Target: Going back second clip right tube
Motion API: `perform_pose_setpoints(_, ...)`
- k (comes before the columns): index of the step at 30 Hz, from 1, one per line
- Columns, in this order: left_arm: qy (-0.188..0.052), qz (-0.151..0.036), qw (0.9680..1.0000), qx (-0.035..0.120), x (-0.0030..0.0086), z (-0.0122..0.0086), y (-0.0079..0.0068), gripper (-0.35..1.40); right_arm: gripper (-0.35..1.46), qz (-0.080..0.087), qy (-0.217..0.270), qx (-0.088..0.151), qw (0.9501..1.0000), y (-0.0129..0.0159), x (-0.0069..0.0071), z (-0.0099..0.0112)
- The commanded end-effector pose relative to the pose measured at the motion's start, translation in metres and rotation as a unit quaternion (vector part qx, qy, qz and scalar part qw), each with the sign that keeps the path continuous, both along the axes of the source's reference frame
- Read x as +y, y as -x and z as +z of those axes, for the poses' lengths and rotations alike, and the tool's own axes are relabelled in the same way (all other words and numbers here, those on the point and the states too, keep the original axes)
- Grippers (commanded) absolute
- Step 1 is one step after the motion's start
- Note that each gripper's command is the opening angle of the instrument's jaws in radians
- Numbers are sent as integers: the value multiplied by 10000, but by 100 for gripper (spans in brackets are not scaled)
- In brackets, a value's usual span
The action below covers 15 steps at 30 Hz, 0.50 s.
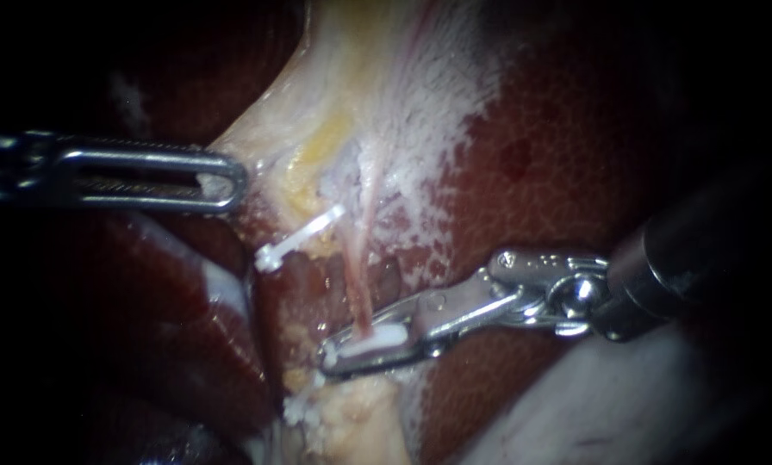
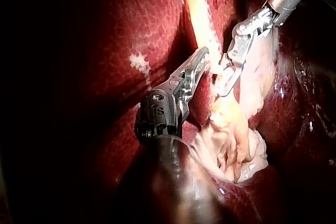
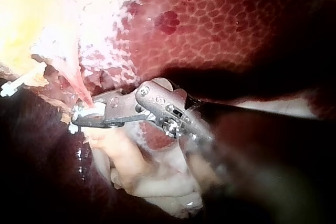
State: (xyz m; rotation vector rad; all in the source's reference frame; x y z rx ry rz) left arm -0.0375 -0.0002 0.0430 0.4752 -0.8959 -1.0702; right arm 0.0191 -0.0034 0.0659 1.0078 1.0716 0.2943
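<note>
A thin pink tube (image 1: 362,275) runs down from the pale gallbladder tissue (image 1: 351,95) into a white clip (image 1: 377,340). My right instrument (image 1: 339,357) comes in from the right, and its jaws lie shut on that clip, one on each side. The right wrist view shows the same clip (image 3: 89,111) between the jaws of the right instrument (image 3: 79,119), with the tube (image 3: 79,87) entering it. Another white clip (image 1: 298,238) sits higher and to the left, apart from the jaws. My left instrument (image 1: 231,182) holds a fold of pale tissue at the left, jaws shut on it.
Dark red liver (image 1: 575,155) surrounds the field on both sides. Yellowish fatty tissue (image 1: 351,422) lies just below the right jaws. In the left wrist view my left instrument (image 2: 202,56) and my right instrument (image 2: 223,85) stand close together beside a yellow band of tissue (image 2: 197,3).
</note>
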Motion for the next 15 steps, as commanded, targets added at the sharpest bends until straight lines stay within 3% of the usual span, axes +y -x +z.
perform_pose_setpoints(1, 2, -1, 10000, 0, 0, 0, 0, -35, -35, 2, 1, 1, 10000, 0, 0, 0)
perform_pose_setpoints(8, 5, -2, 10000, 2, -1, 1, 0, -35, -35, -21, 7, -2, 10000, 2, -3, -3)
perform_pose_setpoints(9, 5, -2, 10000, 1, -1, 1, 0, -35, -30, -19, 1, 12, 10000, 2, -4, -4)
perform_pose_setpoints(12, 5, 0, 10000, 1, -1, 0, -1, -35, 7, 63, 184, 77, 9998, 1, -7, -7)
perform_pose_setpoints(15, 5, 0, 10000, 0, -1, 1, -1, -35, 28, 139, 492, 212, 9985, 1, -9, -10)
